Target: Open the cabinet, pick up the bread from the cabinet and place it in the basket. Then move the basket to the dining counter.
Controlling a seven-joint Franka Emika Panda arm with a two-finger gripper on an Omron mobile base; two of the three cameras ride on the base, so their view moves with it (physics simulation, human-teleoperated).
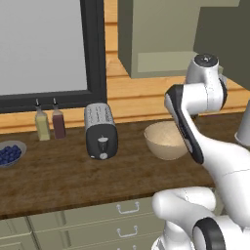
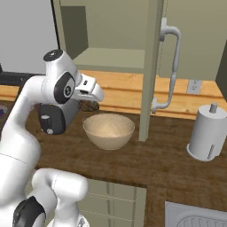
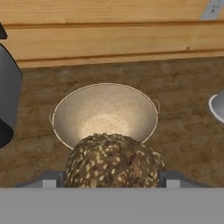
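My gripper (image 3: pixel 113 181) is shut on the bread (image 3: pixel 114 161), a dark-brown seeded lump that also peeks out under the hand (image 2: pixel 90 105). It hangs above the near rim of the round tan basket (image 3: pixel 105 109), which stands on the wooden worktop (image 2: pixel 108 128) (image 1: pixel 163 140) with nothing inside it. The olive-green cabinet (image 2: pixel 106 35) above is open and its shelf is bare. Its door (image 2: pixel 150 66) juts out edge-on, with the silver bar handle (image 2: pixel 174 57) on its right. The dining counter is out of view.
A grey toaster (image 1: pixel 100 131) stands left of the basket. Two bottles (image 1: pixel 42 124) and a bowl of blueberries (image 1: pixel 10 154) lie farther left. A paper-towel roll (image 2: pixel 206 133) and a sink corner (image 2: pixel 195 217) are on the right. The open door hangs just right of the basket.
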